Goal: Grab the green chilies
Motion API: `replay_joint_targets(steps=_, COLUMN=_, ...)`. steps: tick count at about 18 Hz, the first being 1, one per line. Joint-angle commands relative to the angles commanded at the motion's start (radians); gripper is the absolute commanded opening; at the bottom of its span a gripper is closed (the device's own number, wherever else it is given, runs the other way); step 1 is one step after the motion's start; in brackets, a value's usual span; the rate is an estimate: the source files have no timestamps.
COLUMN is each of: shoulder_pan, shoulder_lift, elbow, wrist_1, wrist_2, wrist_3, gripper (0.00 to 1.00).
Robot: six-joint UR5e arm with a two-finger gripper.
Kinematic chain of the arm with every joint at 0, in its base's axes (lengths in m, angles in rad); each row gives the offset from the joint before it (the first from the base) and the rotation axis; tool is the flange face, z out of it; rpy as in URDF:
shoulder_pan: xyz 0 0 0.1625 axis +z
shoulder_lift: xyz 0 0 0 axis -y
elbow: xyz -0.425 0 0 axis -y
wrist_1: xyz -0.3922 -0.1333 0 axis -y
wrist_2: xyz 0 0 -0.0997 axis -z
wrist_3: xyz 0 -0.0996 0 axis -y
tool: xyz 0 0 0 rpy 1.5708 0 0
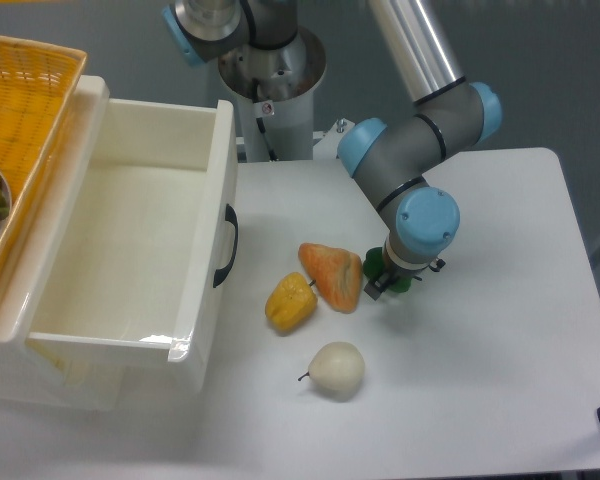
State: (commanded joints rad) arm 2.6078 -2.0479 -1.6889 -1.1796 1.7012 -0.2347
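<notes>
The green chilies (373, 265) are a small dark green pepper on the white table, mostly hidden under my wrist. Only green bits show at the left and lower right of the gripper. My gripper (390, 283) points straight down right over the pepper, a little above the table. One dark fingertip (377, 289) shows beside the green. The jaws are open, not closed on the pepper.
An orange toy (332, 275) lies right next to the pepper on its left. A yellow pepper toy (290, 302) and a white pear-shaped toy (337, 370) lie nearby. A white open drawer box (212, 180) and a yellow basket (40, 90) stand at the left.
</notes>
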Motion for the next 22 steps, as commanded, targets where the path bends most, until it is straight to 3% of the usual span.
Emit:
replay_joint_targets(steps=5, shoulder_pan=0.003, shoulder_lift=0.000, elbow=-0.002, wrist_1=0.000, wrist_2=0.000, wrist_3=-0.008, gripper=0.81)
replay_joint_targets(steps=6, shoulder_pan=0.005, shoulder_lift=0.000, elbow=0.000, wrist_1=0.000, wrist_2=0.000, wrist_3=-0.009, gripper=0.72)
replay_joint_targets(steps=10, shoulder_pan=0.009, shoulder_lift=0.003, elbow=0.006, wrist_1=0.000, wrist_2=0.000, wrist_3=-0.009, gripper=0.55)
replay_joint_targets(steps=11, shoulder_pan=0.011, shoulder_lift=0.003, elbow=0.009, wrist_1=0.000, wrist_2=-0.002, wrist_3=-0.011, gripper=0.31)
replay_joint_targets(steps=13, shoulder_pan=0.020, shoulder_lift=0.011, elbow=0.011, wrist_1=0.000, wrist_2=-0.005, wrist_3=-0.008, gripper=0.17)
replay_joint_targets(steps=19, shoulder_pan=0.025, shoulder_lift=0.047, elbow=0.037, wrist_1=-0.005, wrist_2=-0.008, wrist_3=0.028, gripper=0.14)
replay_joint_targets(steps=22, shoulder_pan=0.020, shoulder_lift=0.089, elbow=0.044, wrist_1=-0.009, wrist_2=-0.002, wrist_3=0.145, gripper=0.14)
